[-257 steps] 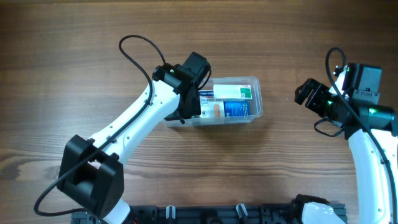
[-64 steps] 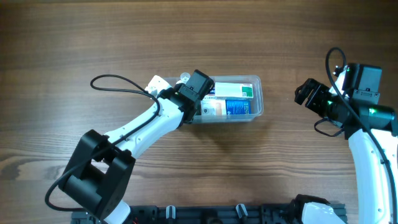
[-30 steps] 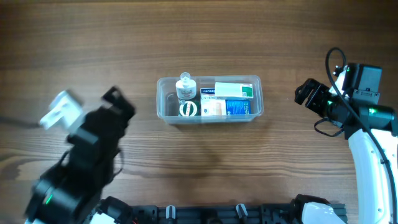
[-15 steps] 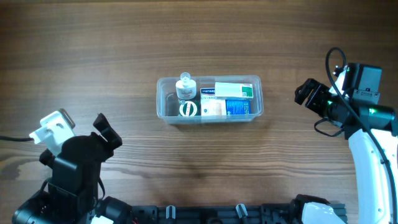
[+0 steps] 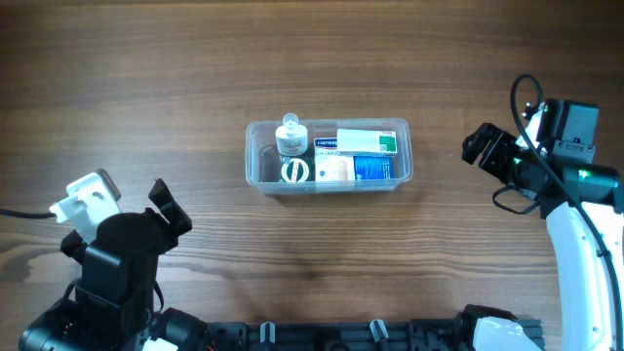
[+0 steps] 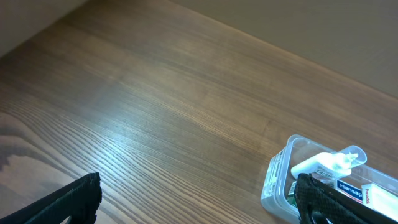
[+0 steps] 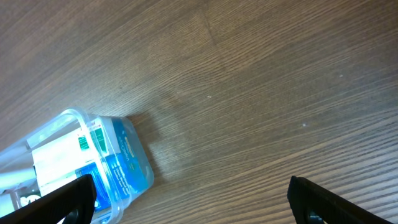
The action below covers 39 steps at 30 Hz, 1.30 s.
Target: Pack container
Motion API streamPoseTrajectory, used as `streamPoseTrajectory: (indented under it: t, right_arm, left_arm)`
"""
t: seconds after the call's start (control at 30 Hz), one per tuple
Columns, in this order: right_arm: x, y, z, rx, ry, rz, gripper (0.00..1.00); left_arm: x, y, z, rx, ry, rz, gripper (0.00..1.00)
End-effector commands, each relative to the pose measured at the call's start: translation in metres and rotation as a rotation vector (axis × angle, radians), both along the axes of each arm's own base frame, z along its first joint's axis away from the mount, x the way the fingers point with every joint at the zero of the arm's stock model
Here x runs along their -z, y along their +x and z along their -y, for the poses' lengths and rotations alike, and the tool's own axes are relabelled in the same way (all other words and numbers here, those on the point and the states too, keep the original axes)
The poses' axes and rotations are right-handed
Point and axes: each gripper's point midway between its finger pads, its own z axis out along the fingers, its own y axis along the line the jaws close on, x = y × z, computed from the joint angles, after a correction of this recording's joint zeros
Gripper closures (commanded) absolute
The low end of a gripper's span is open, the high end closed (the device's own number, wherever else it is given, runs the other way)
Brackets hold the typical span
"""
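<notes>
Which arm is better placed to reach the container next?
Probably right: the right pincer, open, sits level with the container and near its end. The left pincer is open too, but farther away.

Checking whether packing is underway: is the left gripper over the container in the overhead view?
No, the left gripper sits open at the lower left, apart from the container.

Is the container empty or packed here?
Packed: the open-topped container holds a bottle, a green-and-white box and a blue box.
</notes>
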Motion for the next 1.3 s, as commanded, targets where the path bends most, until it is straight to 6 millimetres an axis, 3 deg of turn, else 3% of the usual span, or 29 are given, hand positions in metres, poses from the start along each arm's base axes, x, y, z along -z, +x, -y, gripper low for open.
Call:
streamPoseTrajectory:
  t: [0.0, 0.63, 0.7, 0.83, 0.97, 1.27]
  right_arm:
    - [-0.004, 0.002, -0.001, -0.013, 0.002, 0.014, 0.0]
    - [-0.004, 0.002, -0.001, -0.013, 0.002, 0.014, 0.0]
    - [-0.004, 0.002, -0.001, -0.013, 0.002, 0.014, 0.0]
    - [-0.004, 0.002, -0.001, -0.013, 0.002, 0.014, 0.0]
    - [-0.004, 0.002, -0.001, -0.013, 0.002, 0.014, 0.0]
    - [-0.004, 0.002, -0.001, -0.013, 0.002, 0.014, 0.0]
  left_arm:
    - [0.003, -0.001, -0.001, 0.007, 0.015, -0.014, 0.0]
    - [0.012, 0.001, -0.007, -0.029, 0.007, -0.013, 0.0]
    - [0.02, 0.006, -0.009, -0.051, -0.022, 0.007, 0.0]
    - [0.042, 0.026, 0.014, 0.162, -0.046, 0.059, 0.0]
    - [0.065, 0.037, 0.024, 0.235, -0.087, 0.165, 0.0]
    - [0.134, 0.029, 0.026, 0.248, -0.111, 0.202, 0.0]
